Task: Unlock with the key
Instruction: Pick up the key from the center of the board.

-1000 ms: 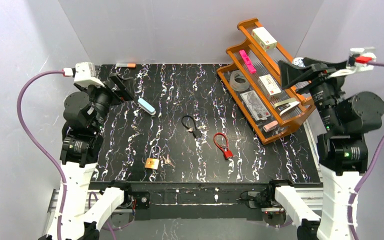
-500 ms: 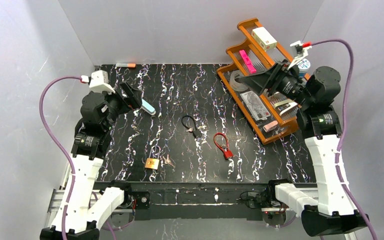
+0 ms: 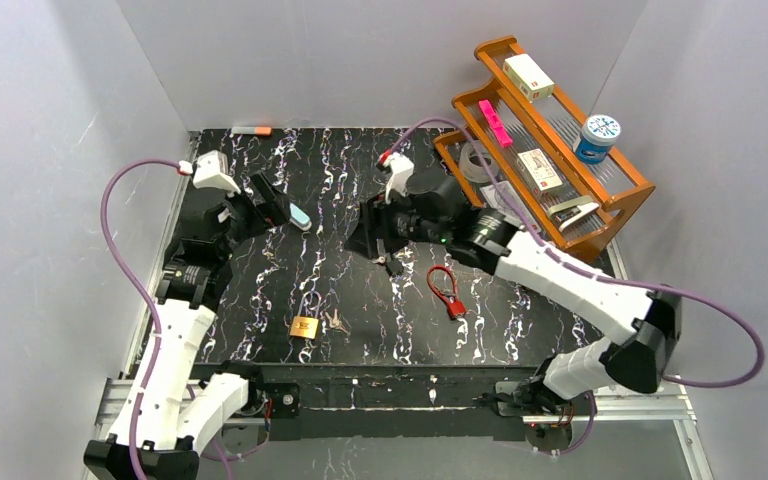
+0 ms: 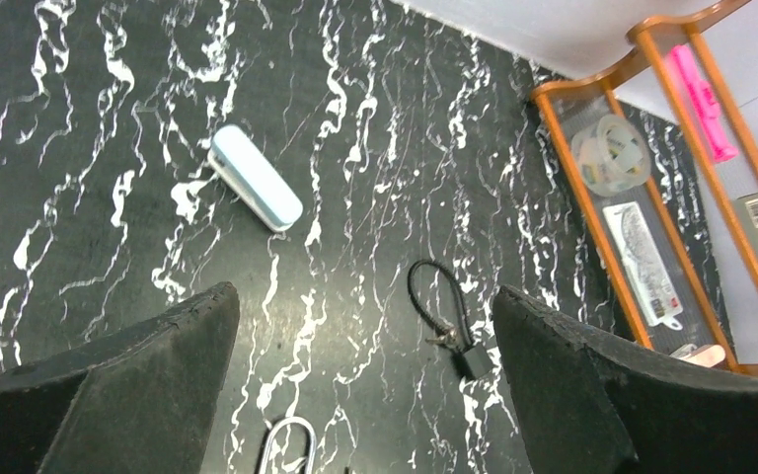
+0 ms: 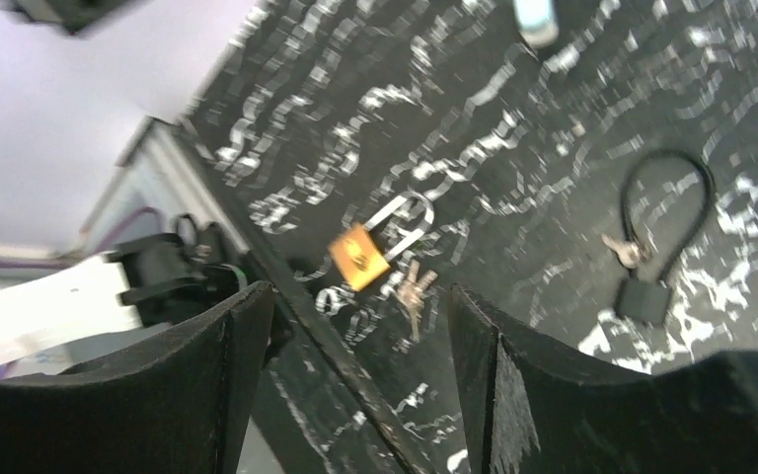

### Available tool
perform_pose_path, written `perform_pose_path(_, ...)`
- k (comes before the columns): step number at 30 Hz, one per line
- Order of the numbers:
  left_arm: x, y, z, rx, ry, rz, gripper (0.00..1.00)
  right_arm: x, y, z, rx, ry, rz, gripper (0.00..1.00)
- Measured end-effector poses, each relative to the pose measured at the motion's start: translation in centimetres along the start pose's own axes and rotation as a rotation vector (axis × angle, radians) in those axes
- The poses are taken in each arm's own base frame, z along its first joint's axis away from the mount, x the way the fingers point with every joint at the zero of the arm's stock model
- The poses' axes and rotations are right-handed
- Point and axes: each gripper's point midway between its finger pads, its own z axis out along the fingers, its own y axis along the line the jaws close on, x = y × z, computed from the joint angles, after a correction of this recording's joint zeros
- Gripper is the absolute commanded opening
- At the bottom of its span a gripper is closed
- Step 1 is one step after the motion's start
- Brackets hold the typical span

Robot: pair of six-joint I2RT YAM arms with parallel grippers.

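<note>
A brass padlock with a silver shackle lies near the table's front edge, and a small bunch of keys rests just to its right. The right wrist view shows the same padlock and keys on the table below it. My right gripper hovers open and empty over the table's middle, partly covering a black cable lock. My left gripper hangs open at the back left. Its camera sees the black cable lock and the tip of the padlock's shackle.
A red cable lock lies right of centre. A light blue bar-shaped object sits by my left gripper. An orange wooden rack at the back right holds boxes, tape and a blue tub. Grey walls enclose the table.
My right arm has swung from over the rack to the table's middle, above the black cable lock, its jaws narrowing slightly. The left arm has lowered its gripper.
</note>
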Motion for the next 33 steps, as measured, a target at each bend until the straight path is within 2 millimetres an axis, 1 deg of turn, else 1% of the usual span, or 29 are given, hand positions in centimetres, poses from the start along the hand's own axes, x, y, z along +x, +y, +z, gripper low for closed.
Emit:
perform_pose_path(1, 0.6, 0.3, 0.0, -0.007, 0.011, -0.002, 0.98, 1.0, -0.8, 0.8, 0.036, 0.025, 0.005, 0.72)
perform_pose_path(2, 1.2, 0.6, 0.0, -0.015, 0.024, -0.006, 0.98, 2.5, -1.8, 1.8, 0.079, 0.058, 0.009, 0.72)
perform_pose_path(4, 2.2, 1.1, 0.1, -0.03, 0.044, -0.013, 0.98, 4.8, -3.4, 2.9, 0.143, 0.104, 0.02, 0.69)
perform_pose_path(6, 3.3, 1.8, 0.3, -0.052, 0.067, -0.024, 0.98, 7.7, -5.1, 3.9, 0.21, 0.165, 0.03, 0.69)
perform_pose_path(9, 4.6, 2.5, 0.5, -0.077, 0.095, -0.038, 0.98, 12.1, -8.2, 5.0, 0.337, 0.271, 0.042, 0.67)
perform_pose_path(11, 5.1, 2.8, 0.6, -0.088, 0.105, -0.046, 0.98, 14.2, -10.4, 5.3, 0.424, 0.321, 0.041, 0.61)
perform_pose_path(13, 5.8, 3.3, 0.6, -0.103, 0.11, -0.054, 0.98, 15.8, -12.1, 5.6, 0.489, 0.352, 0.032, 0.54)
perform_pose_path(16, 6.7, 3.8, 0.6, -0.116, 0.129, -0.058, 0.98, 17.0, -14.0, 6.3, 0.538, 0.391, 0.006, 0.38)
perform_pose_path(17, 6.9, 3.8, 0.6, -0.119, 0.134, -0.059, 0.98, 17.3, -14.6, 6.8, 0.548, 0.41, -0.004, 0.37)
perform_pose_path(19, 7.0, 3.9, 0.6, -0.118, 0.139, -0.06, 0.98, 17.5, -15.9, 8.1, 0.57, 0.443, -0.012, 0.38)
perform_pose_path(21, 7.1, 3.8, 0.7, -0.116, 0.144, -0.062, 0.98, 17.2, -17.3, 9.5, 0.588, 0.455, -0.026, 0.41)
perform_pose_path(24, 7.5, 3.9, 0.8, -0.117, 0.153, -0.062, 0.98, 16.6, -18.6, 10.6, 0.599, 0.471, -0.052, 0.46)
perform_pose_path(26, 7.7, 4.0, 0.8, -0.12, 0.158, -0.061, 0.97, 16.2, -18.6, 11.0, 0.58, 0.483, -0.065, 0.48)
perform_pose_path(28, 7.8, 4.1, 0.8, -0.122, 0.159, -0.061, 0.97, 16.0, -17.7, 11.8, 0.533, 0.496, -0.072, 0.49)
perform_pose_path(31, 8.1, 4.5, 0.8, -0.139, 0.16, -0.061, 0.97, 16.9, -15.4, 12.4, 0.457, 0.522, -0.081, 0.5)
perform_pose_path(33, 8.4, 5.0, 0.9, -0.16, 0.159, -0.064, 0.97, 18.5, -12.6, 12.9, 0.392, 0.552, -0.091, 0.5)
